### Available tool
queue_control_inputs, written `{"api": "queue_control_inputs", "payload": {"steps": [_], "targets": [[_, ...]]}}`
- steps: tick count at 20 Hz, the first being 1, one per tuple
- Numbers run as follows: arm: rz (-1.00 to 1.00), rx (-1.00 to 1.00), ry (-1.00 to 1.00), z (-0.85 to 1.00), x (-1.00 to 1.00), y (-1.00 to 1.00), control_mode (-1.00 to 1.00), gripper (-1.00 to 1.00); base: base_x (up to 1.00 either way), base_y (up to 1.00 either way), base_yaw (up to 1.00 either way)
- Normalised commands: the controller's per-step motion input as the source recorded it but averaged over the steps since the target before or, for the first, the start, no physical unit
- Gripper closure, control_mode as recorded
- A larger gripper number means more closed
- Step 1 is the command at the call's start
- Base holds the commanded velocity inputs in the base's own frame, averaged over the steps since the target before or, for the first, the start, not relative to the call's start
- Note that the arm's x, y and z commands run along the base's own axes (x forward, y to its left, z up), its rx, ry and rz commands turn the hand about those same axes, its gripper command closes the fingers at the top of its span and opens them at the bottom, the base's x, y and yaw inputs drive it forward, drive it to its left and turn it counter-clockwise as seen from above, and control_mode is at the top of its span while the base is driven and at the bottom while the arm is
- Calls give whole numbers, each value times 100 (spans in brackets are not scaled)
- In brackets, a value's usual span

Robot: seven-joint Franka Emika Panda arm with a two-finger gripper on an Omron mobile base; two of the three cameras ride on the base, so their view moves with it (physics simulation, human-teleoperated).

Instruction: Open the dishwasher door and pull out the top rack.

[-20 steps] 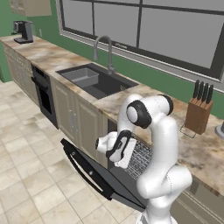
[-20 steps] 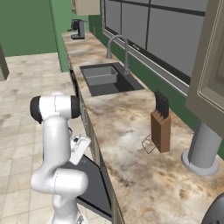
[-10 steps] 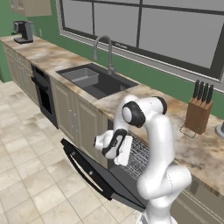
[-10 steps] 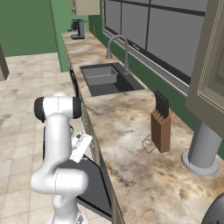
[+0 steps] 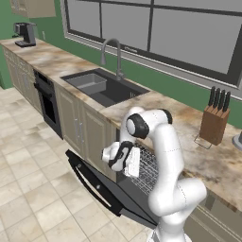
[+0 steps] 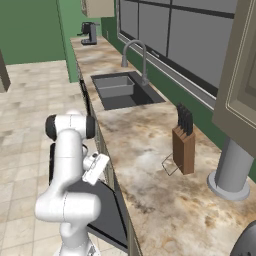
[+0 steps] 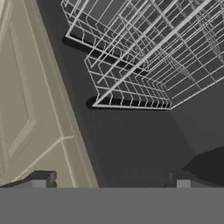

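Door (image 5: 101, 186) of the dishwasher already hangs wide open, and the hand (image 5: 122, 157) has moved a bit closer to the top rack (image 7: 144, 48) inside, jaws wide and holding nothing, so I think grabbing the rack comes next.

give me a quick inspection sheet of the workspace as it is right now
surface: marbled brown countertop, with a sink set in it.
job's things: dishwasher door swung down open; wire racks in the opening, which one is the top rack is unclear.
clutter: knife block, coffee machine, grey round-footed appliance.
end effector: open, holding nothing, pointed into the dishwasher short of the racks.
cables: nothing seen.
surroundings: beige cabinet doors, black oven front, faucet, window, green wall, tiled floor.
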Motion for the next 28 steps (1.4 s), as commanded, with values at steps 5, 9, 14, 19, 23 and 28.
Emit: {"api": "queue_control_inputs", "payload": {"steps": [5,9,14,19,23,28], "targets": [[7,-1,22,-40,23,0,-100,-100,0,0,0],[3,0,8,-3,29,0,-100,-100,0,0,0],[2,0,6,-21,43,0,-100,-100,0,0,0],[4,0,9,-49,58,-7,-100,-100,0,0,0],[4,0,1,-27,49,-15,-100,-100,0,0,0],[4,0,0,-34,39,-3,-100,-100,0,0,0]]}}
